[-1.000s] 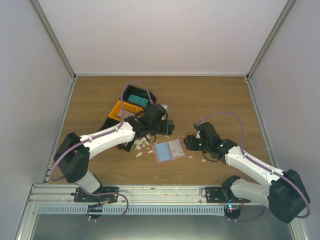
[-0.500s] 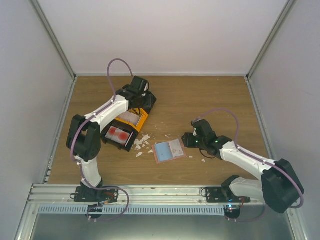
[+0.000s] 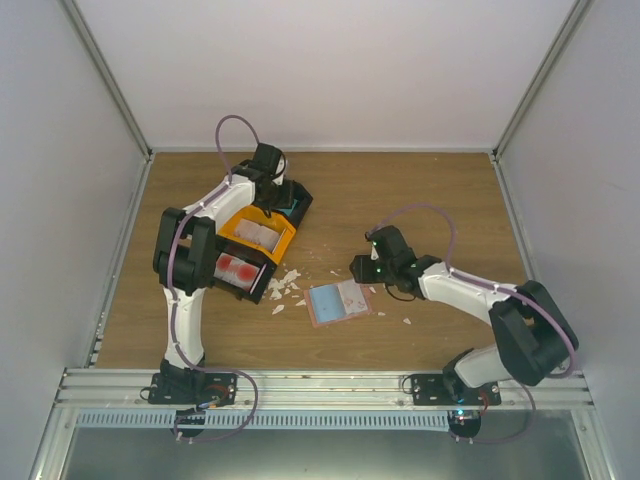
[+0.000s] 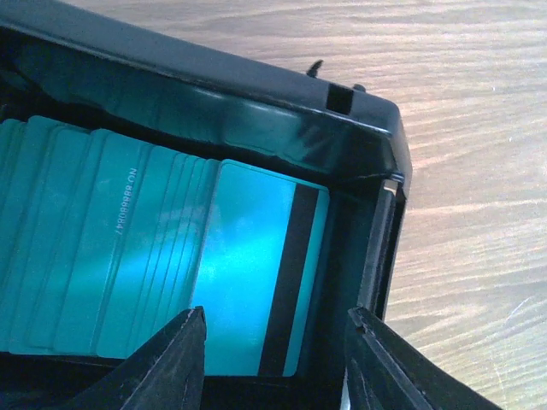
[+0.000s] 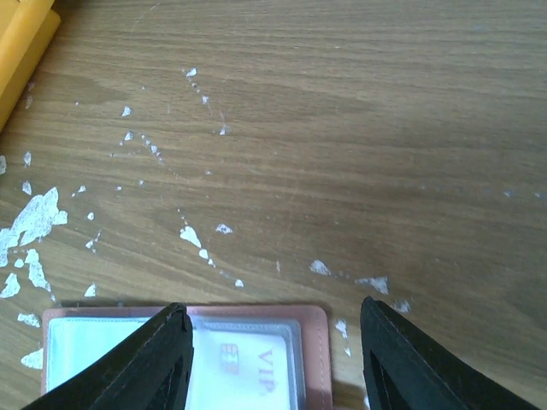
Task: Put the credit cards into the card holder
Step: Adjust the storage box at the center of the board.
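Observation:
The salmon-pink card holder (image 3: 341, 321) lies open on the table, with a teal card (image 3: 324, 302) and a white VIP card (image 3: 352, 295) in its sleeves. Its far edge (image 5: 317, 346) and the VIP card (image 5: 244, 363) show in the right wrist view. My right gripper (image 3: 358, 268) (image 5: 273, 316) is open and empty just above that far right corner. My left gripper (image 3: 280, 198) (image 4: 275, 335) is open over the far black bin (image 4: 256, 102). That bin holds several teal credit cards (image 4: 244, 265), the top one showing a black stripe.
An orange bin (image 3: 232, 228) with pinkish-white cards (image 3: 259, 235) and a black bin (image 3: 262, 285) with red cards (image 3: 236, 266) sit left of the holder. White scraps (image 3: 285, 285) (image 5: 30, 222) litter the wood. The orange bin's corner (image 5: 21, 43) shows in the right wrist view.
My left arm has swung from the middle of the table back to the far black bin. My right gripper has moved left and farther, up to the holder's far right corner.

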